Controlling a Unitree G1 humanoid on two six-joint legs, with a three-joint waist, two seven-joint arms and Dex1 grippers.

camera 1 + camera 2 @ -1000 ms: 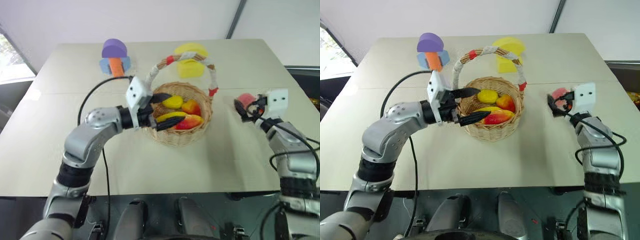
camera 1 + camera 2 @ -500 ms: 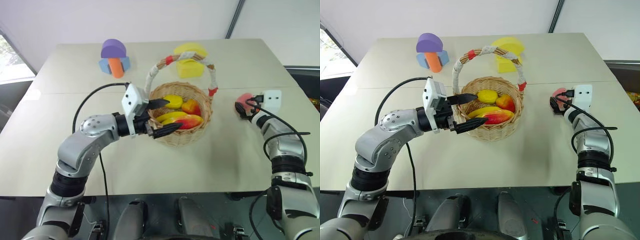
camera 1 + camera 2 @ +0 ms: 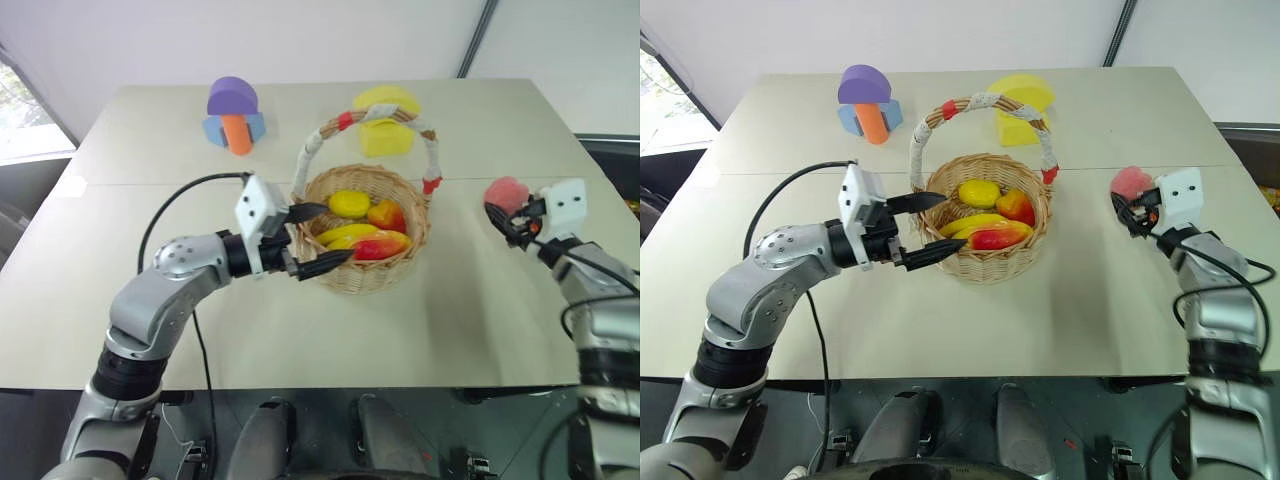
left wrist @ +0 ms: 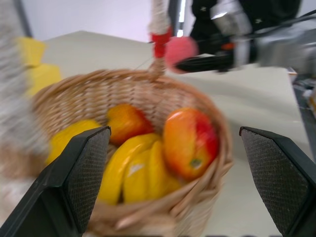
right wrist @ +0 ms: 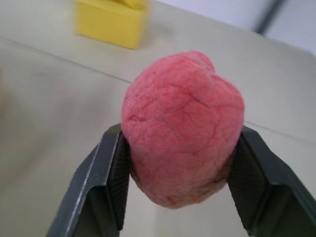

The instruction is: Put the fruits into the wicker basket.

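The pink peach-like fruit sits pinched between both fingers of my right gripper, which is shut on it and holds it just above the table, right of the wicker basket. The basket has a tall white handle with red bands. Inside it lie several fruits, among them a red-orange mango-like one and a yellow one. My left gripper hangs open at the basket's left rim with nothing between its fingers. The left wrist view looks into the basket, with the pink fruit beyond it.
Purple, blue and orange foam blocks stand at the table's far left. Yellow foam blocks sit behind the basket handle. A black cable loops from my left wrist over the table. The table's front edge runs close below both arms.
My right gripper has closed on the pink fruit. My left gripper has drifted slightly left, still open.
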